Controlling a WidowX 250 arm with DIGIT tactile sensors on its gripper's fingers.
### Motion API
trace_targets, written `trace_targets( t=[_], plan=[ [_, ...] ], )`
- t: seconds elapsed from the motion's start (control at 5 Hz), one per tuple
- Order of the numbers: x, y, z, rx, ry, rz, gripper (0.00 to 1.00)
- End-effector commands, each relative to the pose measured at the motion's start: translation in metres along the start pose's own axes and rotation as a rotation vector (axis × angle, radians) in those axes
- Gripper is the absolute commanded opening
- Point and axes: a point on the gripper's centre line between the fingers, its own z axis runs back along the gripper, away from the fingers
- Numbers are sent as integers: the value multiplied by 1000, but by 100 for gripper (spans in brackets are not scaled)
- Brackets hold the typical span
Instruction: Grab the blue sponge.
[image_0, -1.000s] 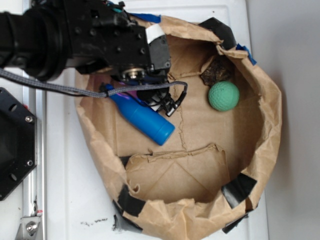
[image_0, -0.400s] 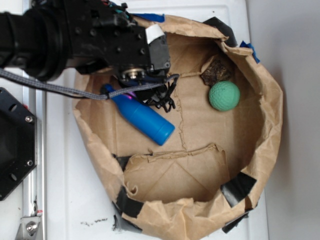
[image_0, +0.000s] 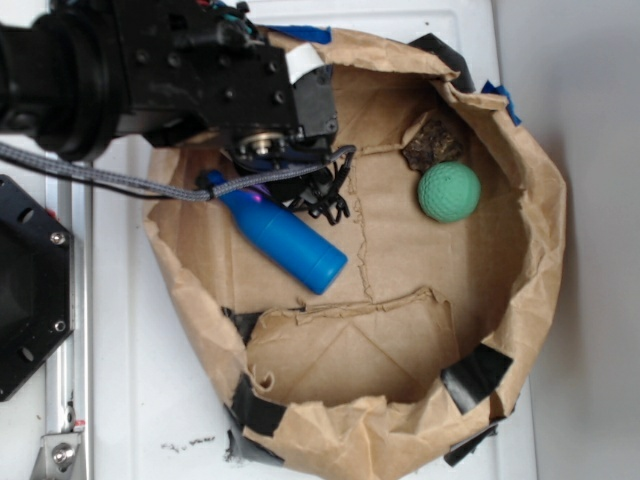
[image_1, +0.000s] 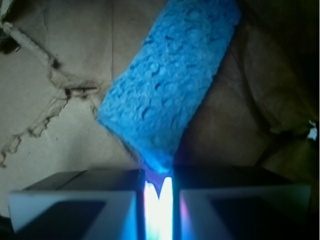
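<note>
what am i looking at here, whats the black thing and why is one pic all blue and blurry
The black thing is a robot arm, seen from above as it reaches into a ring of brown paper patched with black tape. Inside the ring lie a glossy blue bottle, a green ball and a small dark lump beside the ball.

The blurry picture comes from a camera on the arm's wrist, looking down past its claw. The two dark blocks at the bottom are the claw's fingers, nearly together. The speckled blue slab is a sponge; its lower corner reaches the narrow gap between the fingers, so it seems pinched there, though the blur and glare leave that unsure.

From overhead the arm hides the sponge.
</note>
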Motion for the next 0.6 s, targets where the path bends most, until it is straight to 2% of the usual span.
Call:
trace_targets(
  t=[0.0,0.4],
  plan=[
    [9,-9,44,-96,-60,9,100],
    [15,1,33,-42,-96,48,100]
  ],
)
